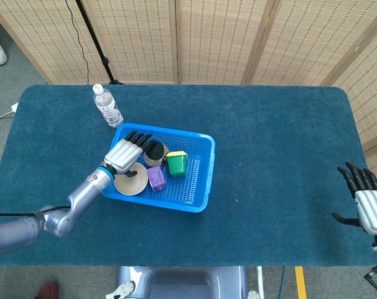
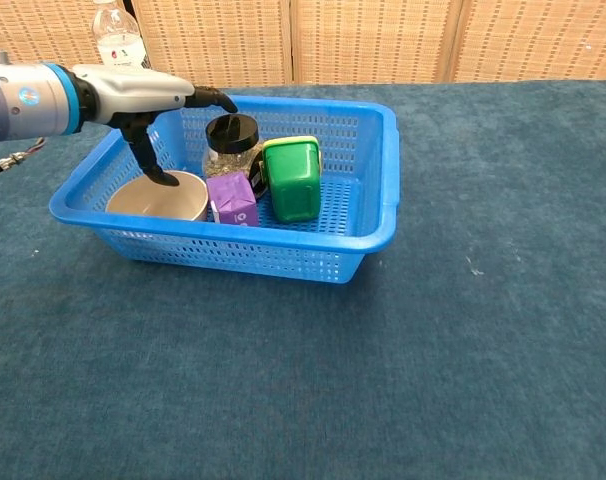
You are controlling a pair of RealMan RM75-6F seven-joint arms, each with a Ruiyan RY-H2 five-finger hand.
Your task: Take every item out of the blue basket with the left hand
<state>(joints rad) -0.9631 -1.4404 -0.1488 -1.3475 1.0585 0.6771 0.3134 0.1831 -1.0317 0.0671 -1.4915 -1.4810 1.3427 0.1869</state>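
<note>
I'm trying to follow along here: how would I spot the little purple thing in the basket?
Look at the blue plastic basket on the dark blue table. At its front, the small purple box sits between the round cream bowl and the green lidded container, just in front of the black-lidded glass jar. It is the only purple, cube-shaped item there.

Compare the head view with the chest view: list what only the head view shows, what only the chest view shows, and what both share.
Only the head view shows the right hand, open beside the table's right edge, and the water bottle whole. Only the chest view shows the basket's perforated front wall side-on. Both show the blue basket holding the bowl, dark-lidded jar, purple box and green container, with the left hand open over the bowl, holding nothing.
</note>
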